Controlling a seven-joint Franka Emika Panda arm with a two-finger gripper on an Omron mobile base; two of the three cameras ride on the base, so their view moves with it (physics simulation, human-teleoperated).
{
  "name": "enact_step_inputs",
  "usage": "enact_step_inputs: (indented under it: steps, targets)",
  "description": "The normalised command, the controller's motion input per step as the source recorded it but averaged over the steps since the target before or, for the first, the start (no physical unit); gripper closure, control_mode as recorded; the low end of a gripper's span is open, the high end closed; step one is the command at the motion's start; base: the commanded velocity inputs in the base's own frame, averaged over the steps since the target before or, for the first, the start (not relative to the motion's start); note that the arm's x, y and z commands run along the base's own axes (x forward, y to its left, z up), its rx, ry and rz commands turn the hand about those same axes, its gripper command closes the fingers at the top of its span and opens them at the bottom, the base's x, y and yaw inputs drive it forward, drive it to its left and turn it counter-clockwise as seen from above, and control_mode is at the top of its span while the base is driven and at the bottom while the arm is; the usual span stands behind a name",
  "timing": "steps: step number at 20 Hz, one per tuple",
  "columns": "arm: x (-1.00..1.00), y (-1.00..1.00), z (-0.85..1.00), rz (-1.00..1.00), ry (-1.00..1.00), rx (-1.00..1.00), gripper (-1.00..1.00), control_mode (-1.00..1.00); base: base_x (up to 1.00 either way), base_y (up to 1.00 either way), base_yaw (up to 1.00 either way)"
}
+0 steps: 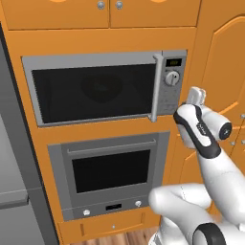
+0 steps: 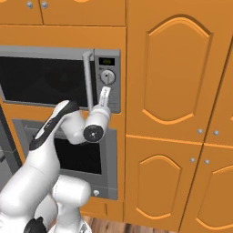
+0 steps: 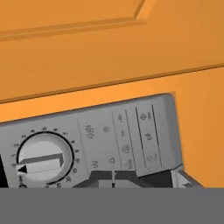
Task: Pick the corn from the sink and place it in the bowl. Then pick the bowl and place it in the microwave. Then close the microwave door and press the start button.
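The microwave (image 1: 103, 88) sits built into the orange cabinet wall above the larger oven (image 1: 110, 174), and the microwave door (image 1: 93, 91) is swung flat against its front, its dark glass window taking up most of the left side. Through that glass a faint round shape can just be made out, too dim to name. Further right, the vertical grey handle (image 1: 155, 88) runs down the door's edge, and just beside it stands the control panel (image 1: 172, 86) with a small display over a round dial (image 3: 43, 158). Below the dial are rows of small button markings (image 3: 127, 144). The gripper (image 3: 113, 177) is clenched with nothing between its dark tips, which meet as one point at the panel's lower buttons, just below the dial.
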Motion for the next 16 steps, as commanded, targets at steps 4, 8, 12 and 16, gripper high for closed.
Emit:
enact_step_inputs:
  steps: [4,8,12,16]
  targets:
    - [0.04,-0.24,-0.09,0.00,0.00,0.00,1.00,-1.00,0.00,0.00,0.00]
    - [0.01,-0.13,-0.13,0.00,0.00,0.00,1.00,-1.00,0.00,0.00,0.00]
    - [0.26,0.00,-0.03,0.00,0.00,0.00,1.00,-1.00,0.00,0.00,0.00]
    - [0.38,0.00,-0.06,0.00,0.02,0.00,1.00,-1.00,0.00,0.00,0.00]
